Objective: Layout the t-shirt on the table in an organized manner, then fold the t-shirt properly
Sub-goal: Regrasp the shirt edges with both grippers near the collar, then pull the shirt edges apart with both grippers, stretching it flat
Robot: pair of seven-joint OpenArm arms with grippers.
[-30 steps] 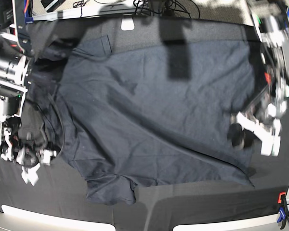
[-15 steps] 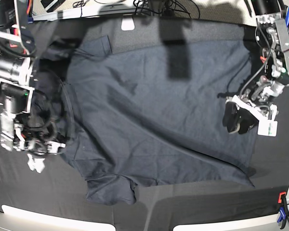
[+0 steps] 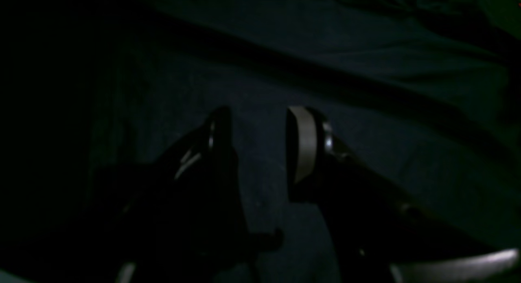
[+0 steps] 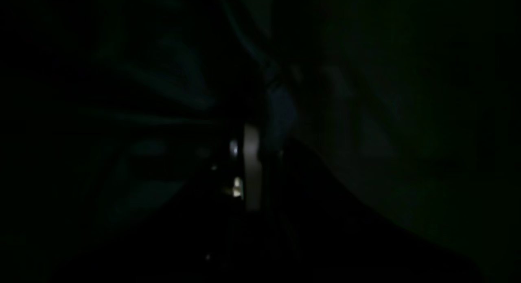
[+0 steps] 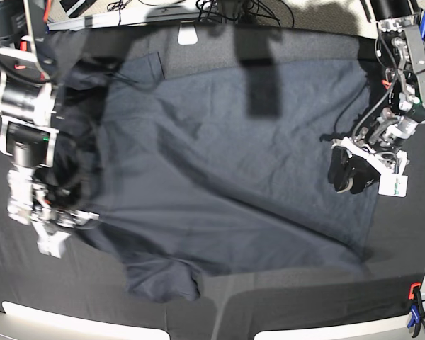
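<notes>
Underneath both arms, the matte black cloth surface [image 5: 283, 304] carries the t-shirt [image 5: 227, 170], a wide, softly creased navy-grey sheet of cotton spread between the two tools. The left tool [image 3: 256, 152] hovers well above the shirt's hem side, its black fingers [image 3: 303, 144] parted with fabric beneath them. The right tool [image 5: 53, 219] sits at the bunched collar side; its wrist view is too dark to tell its state.
</notes>
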